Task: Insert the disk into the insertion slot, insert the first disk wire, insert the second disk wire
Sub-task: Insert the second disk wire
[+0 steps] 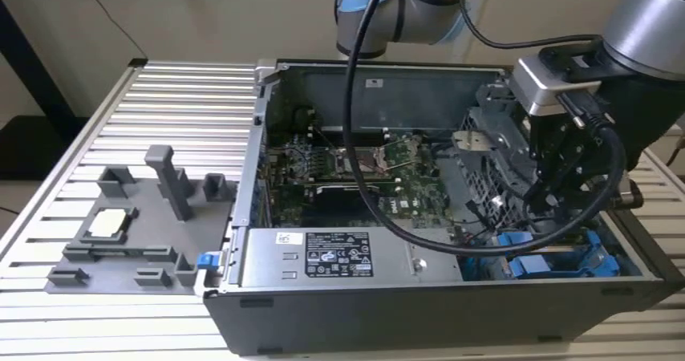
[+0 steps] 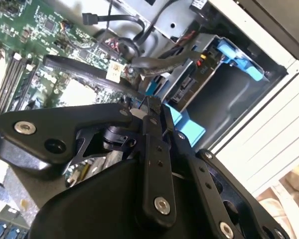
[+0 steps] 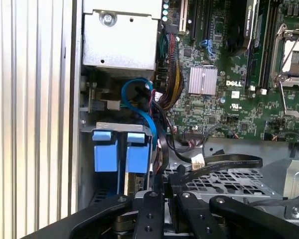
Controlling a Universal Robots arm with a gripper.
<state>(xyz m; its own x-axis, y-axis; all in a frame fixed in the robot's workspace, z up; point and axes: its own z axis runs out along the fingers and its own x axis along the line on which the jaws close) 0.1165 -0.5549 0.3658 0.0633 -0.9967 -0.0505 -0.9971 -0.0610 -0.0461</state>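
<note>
- In the exterior view the open computer case (image 1: 354, 297) lies on its side on the ribbed table (image 1: 160, 112), so the arm can reach straight down into it. The tool (image 1: 557, 180) hangs low over the drive cage at the exterior view's right end of the case, just above the blue carriers (image 1: 557, 261), which puts it over the place where the disk belongs. A gray parts holder (image 1: 139, 225) sits right beside the case on the table.
- In the second wrist view the tool (image 2: 150, 107) has its black fingers (image 2: 148, 122) drawn together at their tips; I cannot tell whether something thin is pinched there. Past them the disk (image 2: 187, 89) sits in its bay, its blue carrier handle (image 2: 239, 59) at the open end, and a flat gray cable (image 2: 159, 62) crosses just beside it.
- In the first wrist view the blue carrier tabs (image 3: 122, 154) stand side by side in the cage next to the case wall. A blue cable (image 3: 139, 99) and a wire bundle (image 3: 172, 79) loop down from the green board (image 3: 224, 74) toward them, near the tool.
</note>
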